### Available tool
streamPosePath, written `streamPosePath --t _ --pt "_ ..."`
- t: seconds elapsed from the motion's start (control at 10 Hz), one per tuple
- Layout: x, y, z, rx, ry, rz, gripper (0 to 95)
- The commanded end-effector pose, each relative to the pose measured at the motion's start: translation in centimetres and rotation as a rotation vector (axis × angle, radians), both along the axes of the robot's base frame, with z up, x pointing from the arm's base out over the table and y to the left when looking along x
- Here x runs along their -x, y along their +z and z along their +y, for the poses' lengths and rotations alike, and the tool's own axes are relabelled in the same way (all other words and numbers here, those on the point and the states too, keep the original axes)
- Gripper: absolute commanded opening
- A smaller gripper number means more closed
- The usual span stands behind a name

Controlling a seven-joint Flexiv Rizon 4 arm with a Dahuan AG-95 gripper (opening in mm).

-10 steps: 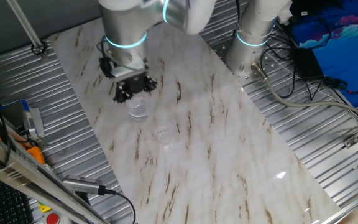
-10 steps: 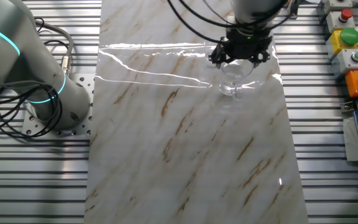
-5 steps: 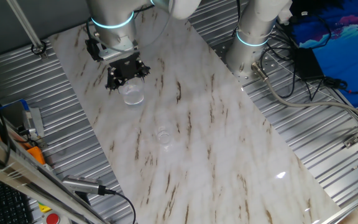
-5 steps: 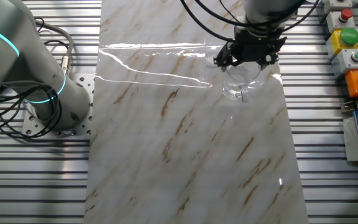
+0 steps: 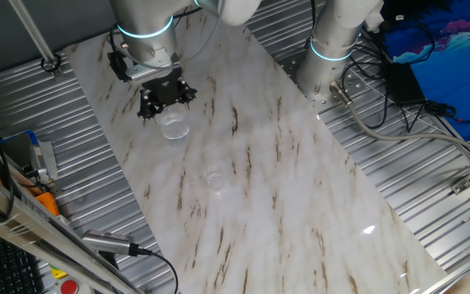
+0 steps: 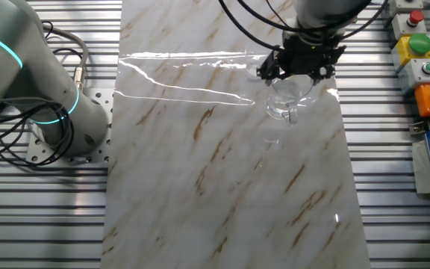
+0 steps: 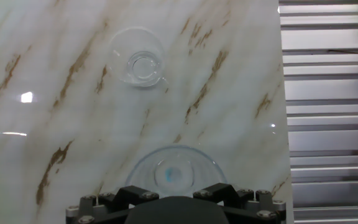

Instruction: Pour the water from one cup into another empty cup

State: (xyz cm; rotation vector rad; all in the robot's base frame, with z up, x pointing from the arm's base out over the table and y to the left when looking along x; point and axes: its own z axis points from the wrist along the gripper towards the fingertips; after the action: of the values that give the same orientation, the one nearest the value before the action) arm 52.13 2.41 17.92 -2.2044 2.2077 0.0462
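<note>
One fixed view
Pincer: mine [image 5: 166, 98], black, hanging from my grey arm over the far left part of the marble table [image 5: 300, 188].
Tumbler: clear [image 5: 174, 125], directly under my pincer, its rim up against the black fingers.
Hold: my pincer looks closed around the tumbler's rim; the exact contact is hard to make out.
Small cup: clear [image 5: 214, 178], upright on the marble, apart from the tumbler, nearer the camera and to the right.
Second arm: grey base [image 5: 333, 41] at the table's far right edge, with cables beside it.

The other fixed view
Pincer: [image 6: 298, 66] near the table's right edge, fingers astride the tumbler's top.
Tumbler: [image 6: 286, 96] just below my pincer; its base is clear of the marble.
Small cup: too faint to pick out.
Button box: coloured buttons [image 6: 416, 45] on the slatted bench to the right.

Hand view
Tumbler: wide rim [image 7: 174, 171] at the bottom, right against my pincer's body.
Water: not discernible; only a pale blue glint at the tumbler's centre.
Small cup: [image 7: 138, 59] upright above it, well apart.
</note>
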Motion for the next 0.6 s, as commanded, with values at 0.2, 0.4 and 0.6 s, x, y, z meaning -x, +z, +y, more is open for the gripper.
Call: streamPosePath --t 0.2,0.4,0.6 --pt "0.08 0.09 0.0 0.003 -0.051 -0.008 0.0" --pt "0.08 0.09 0.0 0.016 -0.073 -0.011 0.0" --pt "0.08 0.09 0.0 0.024 -0.086 -0.013 0.0"
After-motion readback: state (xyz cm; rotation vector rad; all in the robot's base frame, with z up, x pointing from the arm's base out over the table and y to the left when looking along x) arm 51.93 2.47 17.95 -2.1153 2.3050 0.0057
